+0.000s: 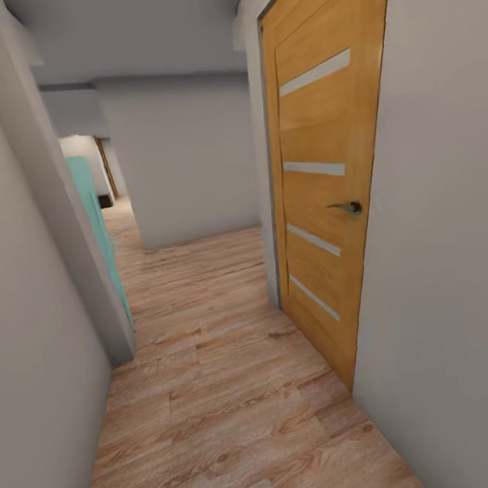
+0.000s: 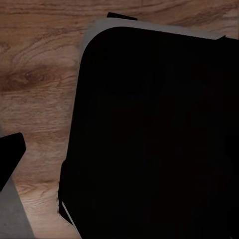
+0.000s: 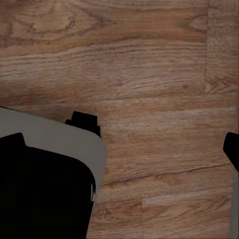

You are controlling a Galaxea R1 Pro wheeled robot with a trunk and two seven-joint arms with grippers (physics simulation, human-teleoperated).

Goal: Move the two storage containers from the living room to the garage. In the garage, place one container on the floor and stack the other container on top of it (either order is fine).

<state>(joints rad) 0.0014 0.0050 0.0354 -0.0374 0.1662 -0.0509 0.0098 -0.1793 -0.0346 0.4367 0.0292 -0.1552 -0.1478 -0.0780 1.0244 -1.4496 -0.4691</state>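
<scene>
One narrow corridor with a wood-plank floor [image 1: 218,401] ran ahead between grey walls [image 1: 445,248], a closed wooden door [image 1: 329,186] with a lever handle [image 1: 345,207] at its right side and a teal panel [image 1: 96,217] at its left. Both wrist views looked down on planks and the robot's dark base [image 2: 159,139]; whether either pincer was open, or held anything, could not be told.

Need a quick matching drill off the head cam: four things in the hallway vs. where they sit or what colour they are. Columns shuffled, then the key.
Things:
1. wooden door
2. door handle
3. teal panel
4. plank floor

Descriptions:
A. turquoise, at the left wall's corner
B. light brown wood grain, running down the corridor
C. small, dark metal, on the door's right half
D. orange-brown with four pale slanted strips, on the right side

Pairs: 1-D, 2-C, 3-A, 4-B
</scene>
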